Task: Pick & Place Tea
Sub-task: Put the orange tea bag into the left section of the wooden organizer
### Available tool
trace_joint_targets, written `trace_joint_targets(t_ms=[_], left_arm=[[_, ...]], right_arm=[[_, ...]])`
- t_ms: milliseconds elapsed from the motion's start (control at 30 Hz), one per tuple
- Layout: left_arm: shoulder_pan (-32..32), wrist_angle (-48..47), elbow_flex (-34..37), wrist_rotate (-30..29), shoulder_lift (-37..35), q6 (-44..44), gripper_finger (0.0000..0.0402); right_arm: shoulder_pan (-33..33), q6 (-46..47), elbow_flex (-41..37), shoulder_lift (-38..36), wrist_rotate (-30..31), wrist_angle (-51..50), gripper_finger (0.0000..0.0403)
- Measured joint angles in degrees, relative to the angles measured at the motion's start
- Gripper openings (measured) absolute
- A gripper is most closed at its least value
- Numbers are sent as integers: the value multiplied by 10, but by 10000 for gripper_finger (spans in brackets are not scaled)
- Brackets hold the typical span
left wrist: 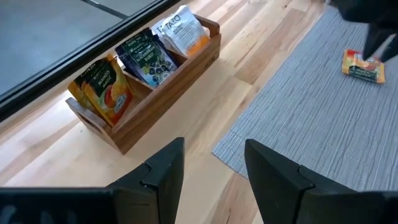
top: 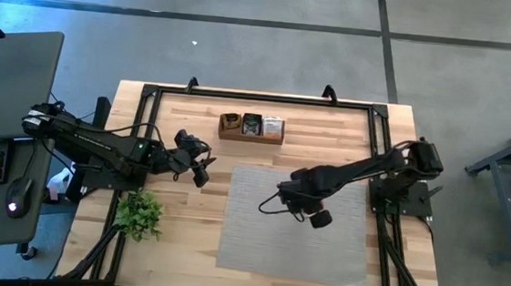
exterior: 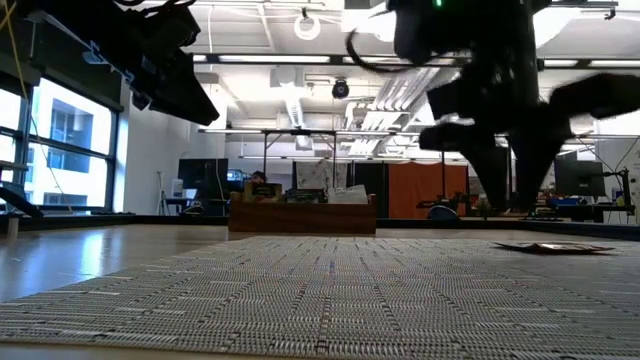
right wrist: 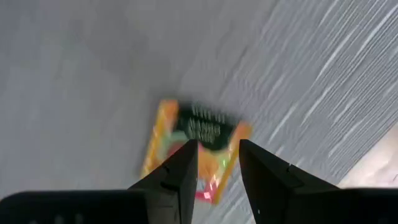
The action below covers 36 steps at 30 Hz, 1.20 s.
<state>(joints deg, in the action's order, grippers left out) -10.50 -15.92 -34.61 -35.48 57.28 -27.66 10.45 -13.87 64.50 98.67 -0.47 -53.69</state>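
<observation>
Right now the right gripper (right wrist: 214, 165) hangs over the grey mat (top: 295, 224), near its middle, pointing down at one orange sachet (right wrist: 196, 149) lying flat on the mat. Fingers (right wrist: 180, 171) are parted w/ a narrow gap, straddling the sachet's near edge in the wrist view. Can't tell if they touch it; in the low view the sachet (exterior: 553, 247) lies flat on the mat w/ the gripper above, so it isn't lifted. The left wrist view shows the same sachet (left wrist: 364, 65) just under the right arm's dark tips.

Left gripper (left wrist: 213, 168) waits over bare wood beside the mat's left edge, jaws part open, holding nothing; in the high view it sits at (top: 203, 169).

Rest of the tea is in the wooden tray (left wrist: 168, 81) at the table's (top: 183, 247) far edge, 3 compartments: orange-yellow packs (left wrist: 102, 87) at one end, dark packs (left wrist: 147, 59) in the mid, white packs (left wrist: 181, 31) at the other end. All stand upright, leaning a bit.

Green plant (top: 138, 213) sits near the table's left front, well apart from tray & mat.
</observation>
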Motion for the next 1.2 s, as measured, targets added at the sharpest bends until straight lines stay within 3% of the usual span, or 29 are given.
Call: trace_joint_targets(t_ms=[167,400,600,900,1067,1200], left_arm=[[0,0,0,-15,0,-9,166],[0,0,0,-29,0,-33,166],[0,-1,0,-31,0,-48,166],[0,-1,0,-41,0,-49,166],[0,-1,0,-40,0,-49,166],[0,-3,0,-39,0,-48,166]], right_arm=[[-16,-18,-50,0,9,23,114],[-47,-17,-121,-4,-36,136,115],[-69,-17,-156,-7,-48,176,111],[-78,-16,-166,-7,-71,187,9],[-78,17,-144,-24,-82,177,21],[-77,19,-125,-57,-94,216,4]])
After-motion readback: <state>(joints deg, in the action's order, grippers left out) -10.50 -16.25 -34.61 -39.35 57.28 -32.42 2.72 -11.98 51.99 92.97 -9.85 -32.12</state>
